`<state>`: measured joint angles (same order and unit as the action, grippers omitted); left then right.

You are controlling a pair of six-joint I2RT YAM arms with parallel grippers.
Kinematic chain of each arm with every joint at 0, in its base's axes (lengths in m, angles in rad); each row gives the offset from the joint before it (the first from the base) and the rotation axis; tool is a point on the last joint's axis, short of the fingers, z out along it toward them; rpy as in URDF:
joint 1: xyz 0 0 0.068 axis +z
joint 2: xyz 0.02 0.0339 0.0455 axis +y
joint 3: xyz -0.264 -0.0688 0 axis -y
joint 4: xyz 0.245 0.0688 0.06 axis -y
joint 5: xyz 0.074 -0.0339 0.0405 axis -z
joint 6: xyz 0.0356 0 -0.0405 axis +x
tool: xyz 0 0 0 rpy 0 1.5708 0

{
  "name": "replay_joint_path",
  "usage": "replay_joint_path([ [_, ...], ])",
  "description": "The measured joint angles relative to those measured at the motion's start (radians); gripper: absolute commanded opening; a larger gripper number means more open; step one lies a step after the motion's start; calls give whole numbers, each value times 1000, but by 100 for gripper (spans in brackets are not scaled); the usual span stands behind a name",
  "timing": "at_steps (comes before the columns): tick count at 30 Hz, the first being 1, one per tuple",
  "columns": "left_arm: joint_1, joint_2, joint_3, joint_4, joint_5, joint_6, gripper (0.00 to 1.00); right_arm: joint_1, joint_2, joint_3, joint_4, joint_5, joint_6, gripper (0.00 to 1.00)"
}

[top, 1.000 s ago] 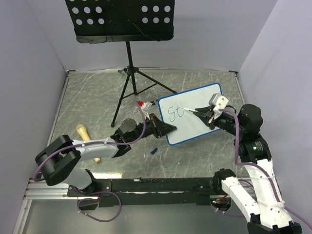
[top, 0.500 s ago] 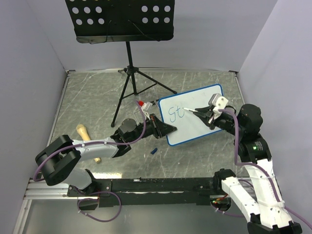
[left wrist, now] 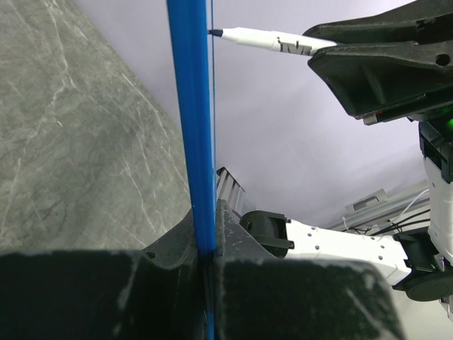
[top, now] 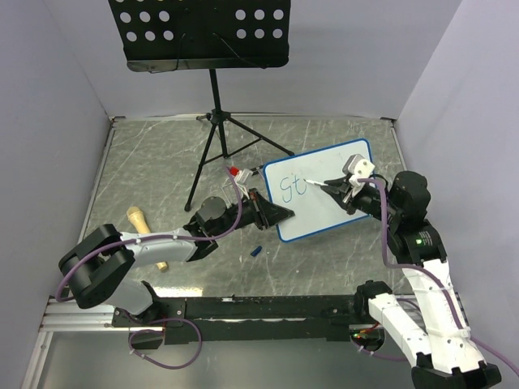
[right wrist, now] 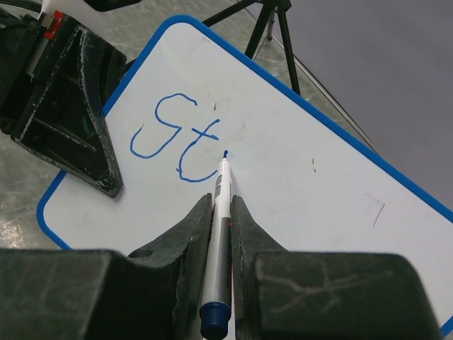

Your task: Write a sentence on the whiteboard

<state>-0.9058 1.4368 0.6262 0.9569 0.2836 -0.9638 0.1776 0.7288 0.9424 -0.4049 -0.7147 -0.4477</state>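
- The whiteboard (top: 318, 211) is held tilted above the table (top: 146, 162), right of centre. The left gripper (top: 280, 213) pinches its left edge.
- The right gripper (top: 347, 191) is clamped on one marker (top: 324, 185), whose tip is at the board just right of the lettering.
- The sentence (right wrist: 177, 138) reads only two blue letters, "St".
- One music stand (top: 203, 36) stands behind, its tripod feet near the board.
- One wooden piece (top: 138, 220), partly hidden by the left arm, and one small blue bit (top: 255, 251) lie on the table.
- The left wrist view shows the board edge-on, its face hidden.
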Motion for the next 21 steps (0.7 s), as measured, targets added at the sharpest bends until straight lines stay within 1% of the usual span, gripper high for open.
replay_joint_path([
  [21, 7, -12, 0, -1, -38, 0, 1, 0, -33, -14, -72, -9, -34, 0],
])
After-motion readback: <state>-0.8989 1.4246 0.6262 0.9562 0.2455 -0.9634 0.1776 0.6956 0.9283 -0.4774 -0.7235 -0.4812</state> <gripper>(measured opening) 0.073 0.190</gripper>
